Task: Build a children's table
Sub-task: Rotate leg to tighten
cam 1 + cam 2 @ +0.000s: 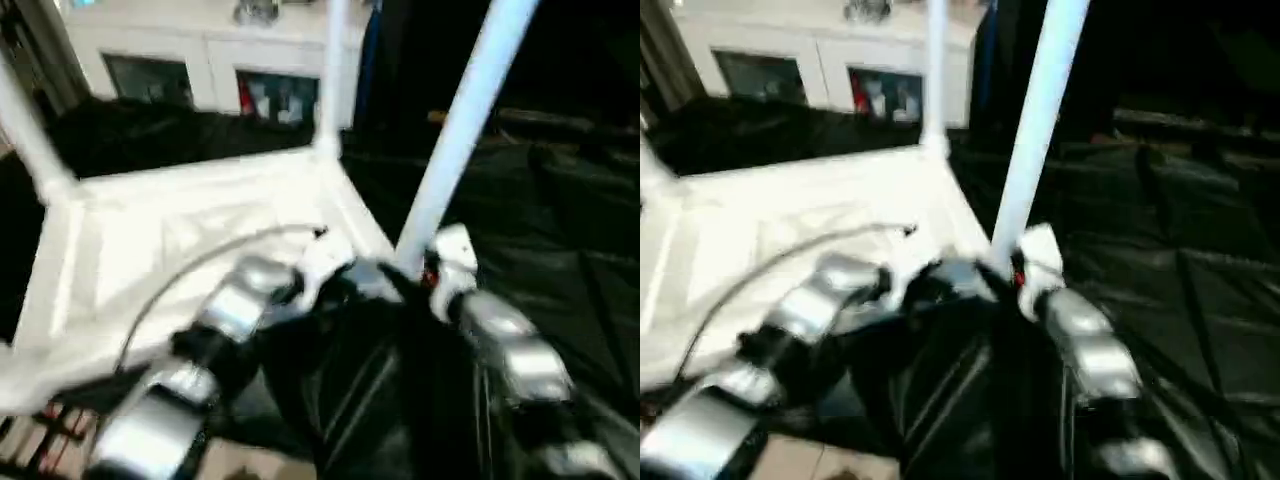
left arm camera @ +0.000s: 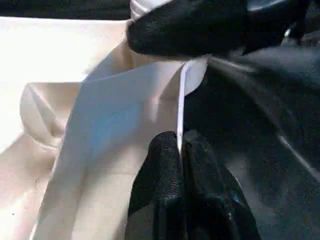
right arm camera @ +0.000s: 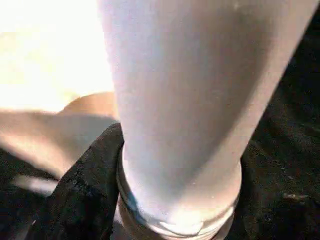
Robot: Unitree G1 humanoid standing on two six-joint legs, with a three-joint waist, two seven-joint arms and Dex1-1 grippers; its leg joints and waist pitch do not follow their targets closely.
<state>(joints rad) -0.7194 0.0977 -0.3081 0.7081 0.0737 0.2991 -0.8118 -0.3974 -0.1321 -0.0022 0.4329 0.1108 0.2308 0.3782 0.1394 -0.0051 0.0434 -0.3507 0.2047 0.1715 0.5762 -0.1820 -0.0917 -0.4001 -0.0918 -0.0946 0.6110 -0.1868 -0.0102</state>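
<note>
Near leg top cut off by frame; socket hidden behind grippers.

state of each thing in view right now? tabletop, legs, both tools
tabletop: upside down on the black-draped work table, ribbed underside up
near leg: foot at the near corner socket, leaning, not plumb
far leg: upright in its corner socket
left-hand leg: standing in its corner, tilted
left tool: shut on the tabletop's thin side wall
right tool: at the near leg's base; gripping it

Lab-like room: black-draped work table, white cabinets
</note>
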